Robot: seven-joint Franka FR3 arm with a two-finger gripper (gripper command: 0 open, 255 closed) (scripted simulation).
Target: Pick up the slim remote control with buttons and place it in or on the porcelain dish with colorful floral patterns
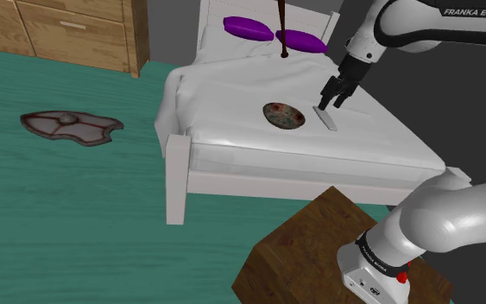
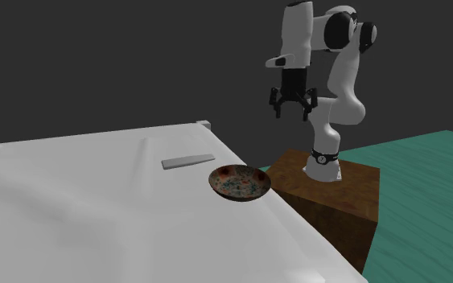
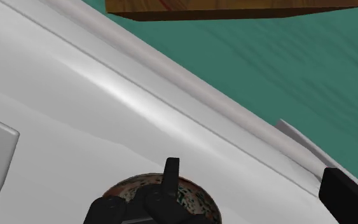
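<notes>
Tool (image 2: 294, 111) hovering, fingers (image 3: 171, 173) apart, empty. Slim pale remote control (image 2: 188, 161) on bed (image 2: 72, 217): probably light, rigid, smooth; pinch across narrow width, mid-length.

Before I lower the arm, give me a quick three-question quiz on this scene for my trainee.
1. True or false: the pincer is shut on the remote.
2. What does the floral dish rest on? A) a kitchen counter B) the white bed C) a shelf
3. Fill in: the two pillows at the head of the bed are ____ in colour.

Key
1. False: the pincer is open in the air, and the remote lies on the sheet beside the dish.
2. B
3. purple
</notes>
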